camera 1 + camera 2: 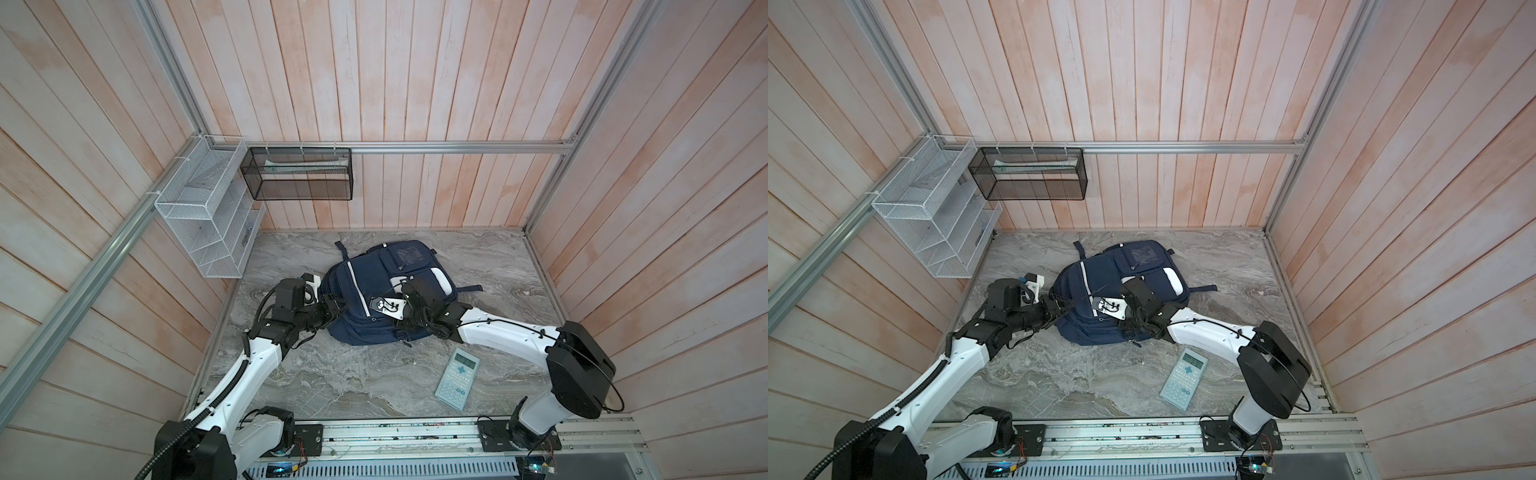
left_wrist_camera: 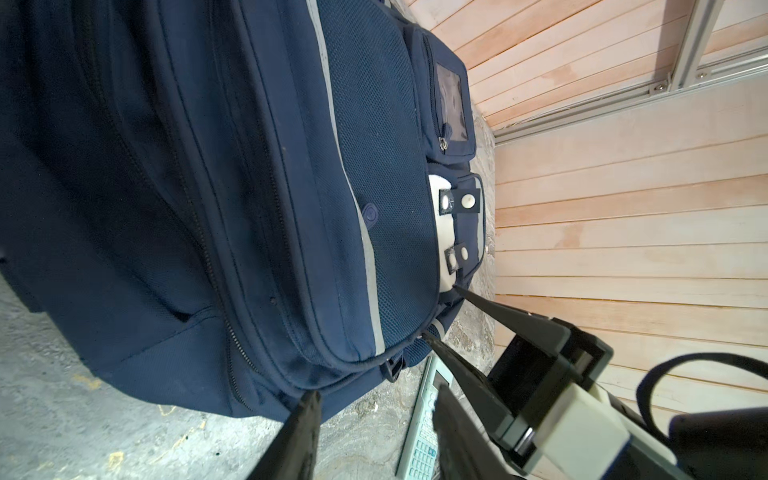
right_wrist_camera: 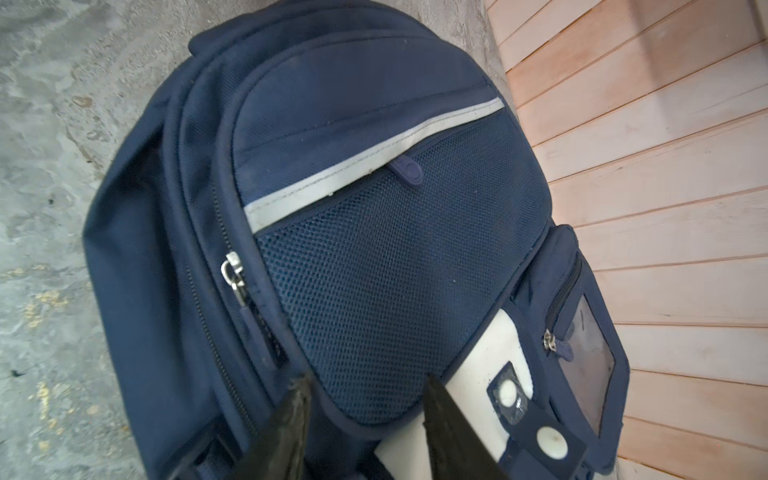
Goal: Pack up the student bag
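The student bag [image 1: 380, 266] [image 1: 1100, 270], navy with pale stripes and a white flap, lies flat in the middle of the marble table. My left gripper [image 1: 340, 307] [image 1: 1059, 309] [image 2: 376, 397] is at the bag's left side, well above the table; its jaws are open with only tabletop between them. My right gripper [image 1: 405, 286] [image 1: 1125, 286] [image 3: 368, 386] hovers over the bag's front. It is open, astride the rim of the mesh pocket [image 3: 395, 270] next to the white flap [image 3: 490, 353]. The right gripper's fingers [image 2: 478, 303] also show in the left wrist view. A metal zipper pull [image 3: 235, 270] lies on the bag's side seam.
A pale blue calculator [image 1: 457, 380] [image 1: 1185, 379] [image 2: 419, 436] lies on the table in front of the bag, beside the right forearm. A white wire rack [image 1: 203, 216] and a black mesh basket [image 1: 297, 174] hang on the left and back walls. Wooden walls close three sides.
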Tool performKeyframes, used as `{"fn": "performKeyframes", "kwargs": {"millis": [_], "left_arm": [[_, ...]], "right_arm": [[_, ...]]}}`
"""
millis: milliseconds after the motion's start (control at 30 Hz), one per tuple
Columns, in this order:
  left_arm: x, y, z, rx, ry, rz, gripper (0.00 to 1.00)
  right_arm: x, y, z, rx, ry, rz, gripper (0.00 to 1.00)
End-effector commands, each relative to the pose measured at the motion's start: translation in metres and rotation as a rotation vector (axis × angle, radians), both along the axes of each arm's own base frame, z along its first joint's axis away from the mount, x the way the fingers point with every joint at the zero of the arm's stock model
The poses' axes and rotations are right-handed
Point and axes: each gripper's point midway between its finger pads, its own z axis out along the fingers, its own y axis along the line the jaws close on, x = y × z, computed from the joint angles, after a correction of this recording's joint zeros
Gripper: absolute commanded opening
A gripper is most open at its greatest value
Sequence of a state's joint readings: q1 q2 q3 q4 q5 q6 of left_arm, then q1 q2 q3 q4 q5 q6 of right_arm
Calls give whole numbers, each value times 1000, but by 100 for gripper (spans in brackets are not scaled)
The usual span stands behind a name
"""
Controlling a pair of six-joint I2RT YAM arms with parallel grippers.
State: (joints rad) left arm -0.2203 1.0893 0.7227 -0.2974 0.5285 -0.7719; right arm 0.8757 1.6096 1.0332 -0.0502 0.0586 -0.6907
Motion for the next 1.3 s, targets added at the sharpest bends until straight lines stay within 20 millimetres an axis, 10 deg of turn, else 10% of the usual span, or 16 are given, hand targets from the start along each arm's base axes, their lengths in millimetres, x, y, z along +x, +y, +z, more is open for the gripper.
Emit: {"fn": "performKeyframes", "kwargs": {"millis": [0,400,567,800,1033,1267], "left_arm": [[2,-9,4,-33,-26,-23,47],[-3,-16,-8,-55,1,-28,46],[-1,-18,-9,59,-40,-25,36],[-1,-49,-14,221,-196,-26,32],[13,-52,-14,321,-268,33,47],[19,-49,-47,369,-207,60,37]], "right_arm": [[7,11,0,-13,-44,39,46],[7,11,-18,-42,-43,71,53],[8,30,-13,23,58,112,0],[-13,55,59,286,184,147,0],[-19,59,56,292,266,149,0],[-31,74,66,412,347,188,0]]}}
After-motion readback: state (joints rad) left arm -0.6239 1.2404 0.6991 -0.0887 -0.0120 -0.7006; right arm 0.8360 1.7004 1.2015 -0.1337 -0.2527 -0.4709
